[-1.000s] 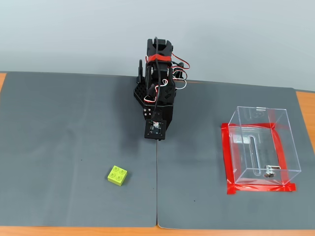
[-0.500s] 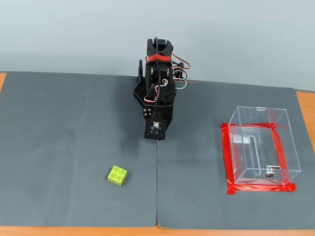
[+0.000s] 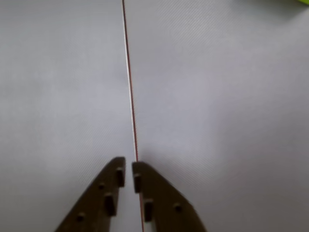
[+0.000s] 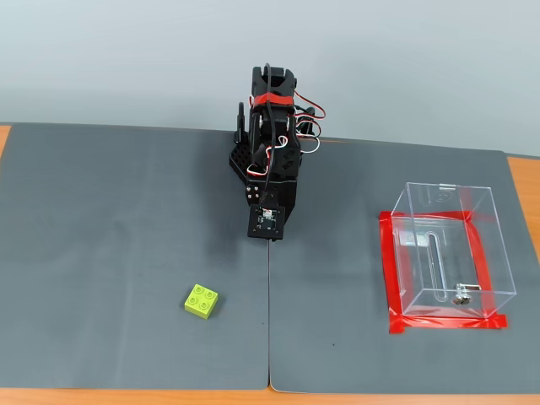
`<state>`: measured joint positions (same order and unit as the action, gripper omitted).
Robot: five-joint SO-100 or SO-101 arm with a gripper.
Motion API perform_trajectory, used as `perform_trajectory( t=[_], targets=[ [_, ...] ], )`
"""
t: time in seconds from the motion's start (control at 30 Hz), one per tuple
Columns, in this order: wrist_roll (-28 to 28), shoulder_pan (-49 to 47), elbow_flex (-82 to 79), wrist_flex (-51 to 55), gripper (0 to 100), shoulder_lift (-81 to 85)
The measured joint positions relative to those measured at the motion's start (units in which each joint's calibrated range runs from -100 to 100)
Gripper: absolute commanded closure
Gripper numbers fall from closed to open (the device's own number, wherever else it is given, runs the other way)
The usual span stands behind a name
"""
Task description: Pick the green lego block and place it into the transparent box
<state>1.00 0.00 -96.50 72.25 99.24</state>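
Observation:
The green lego block (image 4: 202,300) lies studs up on the dark grey mat, to the front left in the fixed view. A lime-green sliver (image 3: 301,2) at the top right corner of the wrist view looks like its edge. The transparent box (image 4: 485,245) stands empty at the right, open at the top, with a slot and a small metal fitting in its base. My gripper (image 4: 269,237) points down at the mat near the arm's base, well behind and to the right of the block. In the wrist view the gripper (image 3: 129,169) is shut and empty over the mat seam.
Red tape (image 4: 391,278) frames the box's base. A seam (image 4: 269,321) between two grey mats runs front to back under the gripper and also shows in the wrist view (image 3: 130,87). Orange tabletop (image 4: 523,181) shows at the mats' edges.

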Motion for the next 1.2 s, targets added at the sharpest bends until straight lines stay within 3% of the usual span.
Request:
perform_trajectory(
  t=[0.6, 0.93, 1.2],
  targets=[
    [0.2, 0.0, 2.69, -1.21, 98, -1.87],
    [0.24, 0.0, 20.48, -15.44, 98, -24.64],
    [3.71, 2.51, 41.22, -17.95, 98, -45.37]
  ],
)
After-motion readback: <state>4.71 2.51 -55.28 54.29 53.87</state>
